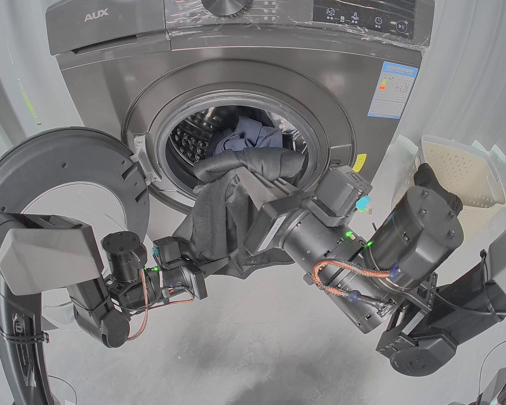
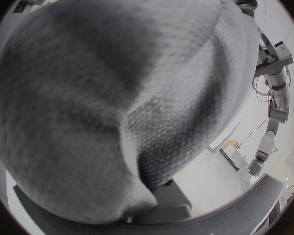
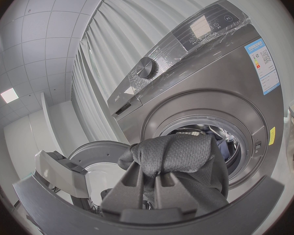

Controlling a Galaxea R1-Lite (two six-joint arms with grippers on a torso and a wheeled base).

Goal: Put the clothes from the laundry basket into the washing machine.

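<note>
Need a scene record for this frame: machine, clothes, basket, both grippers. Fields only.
washing machine: door open, swung to robot's left
blue clothes: inside the drum
grey garment: over the opening's lip, mostly hanging outside
right gripper: shut on grey garment at the opening
left gripper: low, against the hanging cloth; state unclear
laundry basket: right of machine, dark item on its rim

washing machine (image 1: 331, 85) satin grey metal; dark garment (image 1: 219, 209) matt knit cloth

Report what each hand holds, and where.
The right hand pinches the dark grey garment at a bunched upper fold. The left hand lies under its hanging part; hold cannot be told.
</note>
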